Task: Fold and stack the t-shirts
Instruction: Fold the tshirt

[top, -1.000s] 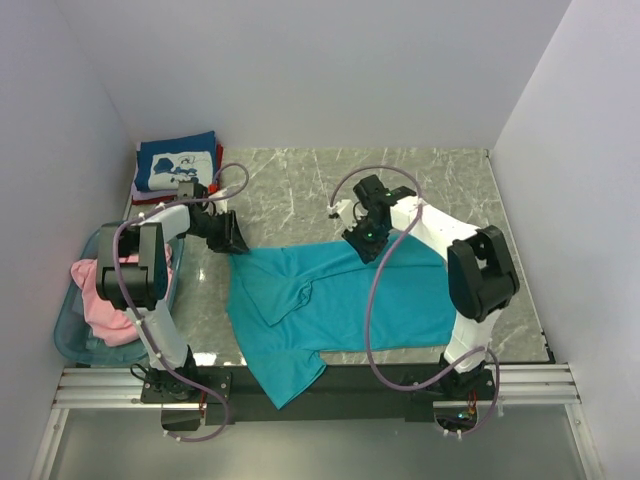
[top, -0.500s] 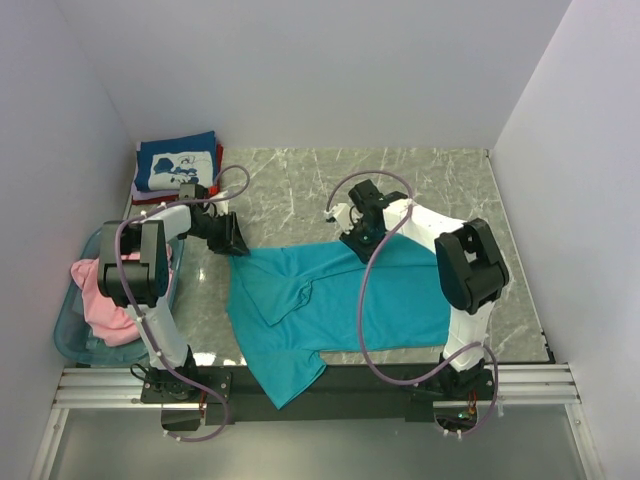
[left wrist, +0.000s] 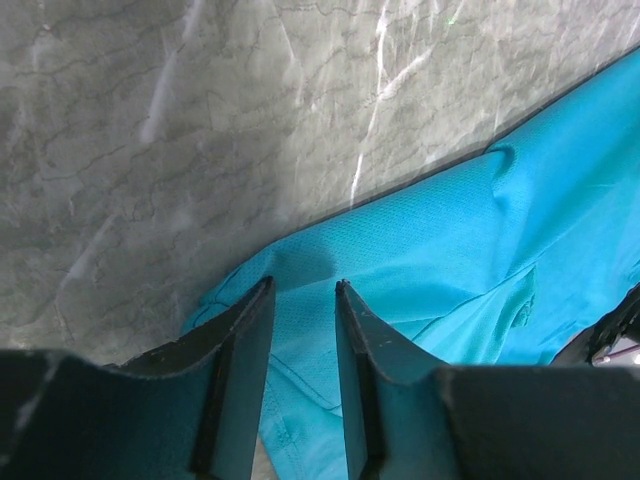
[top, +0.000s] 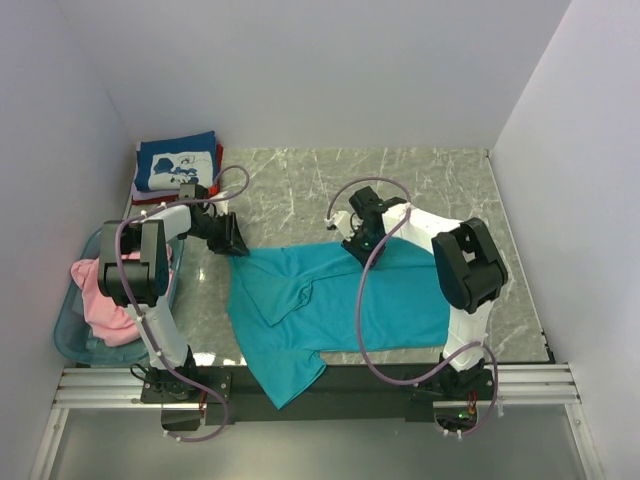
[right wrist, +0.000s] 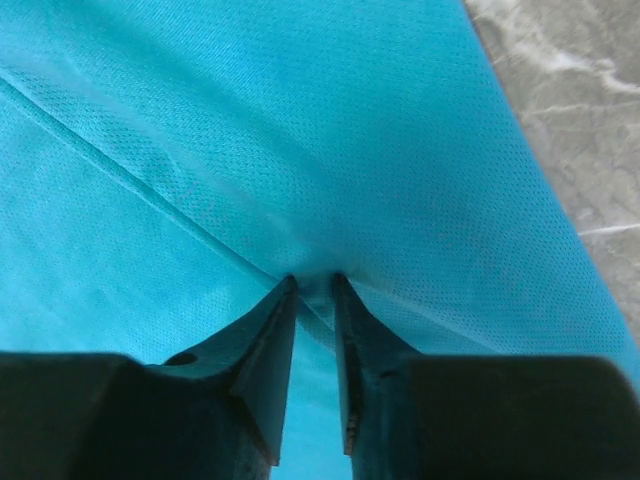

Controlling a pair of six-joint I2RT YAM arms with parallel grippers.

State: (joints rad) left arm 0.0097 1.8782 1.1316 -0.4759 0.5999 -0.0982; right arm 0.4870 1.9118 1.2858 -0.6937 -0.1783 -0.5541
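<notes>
Spread across the near middle of the marble table (top: 300, 190): teal shirt (top: 340, 300), mostly flat, rumpled and doubled over on its left side, one part reaching past the near edge of the table between the two arm bases. At the shirt's far left corner, left gripper (left wrist: 303, 288), tips down on the cloth just inside the hem, jaws narrow, teal fabric showing through the slim gap. Cannot tell from either view: cloth truly pinched there, or only pressed under the tips. At the far edge of the same shirt, about midway along, right gripper (right wrist: 312, 280), jaws nearly together, still slightly open over the teal cloth, with a long crease running out from the tips toward the left. Both grippers low, close to the tabletop, well apart from each other. In the far left corner of the table, a folded pile: navy shirt (top: 178, 165) with white print on top, red shirt (top: 218, 158) beneath, only its edges showing. Left of the table, beside the left arm, a translucent light-blue basket (top: 68, 340), with pink shirt (top: 100, 300) bunched inside and rising above the rim.
</notes>
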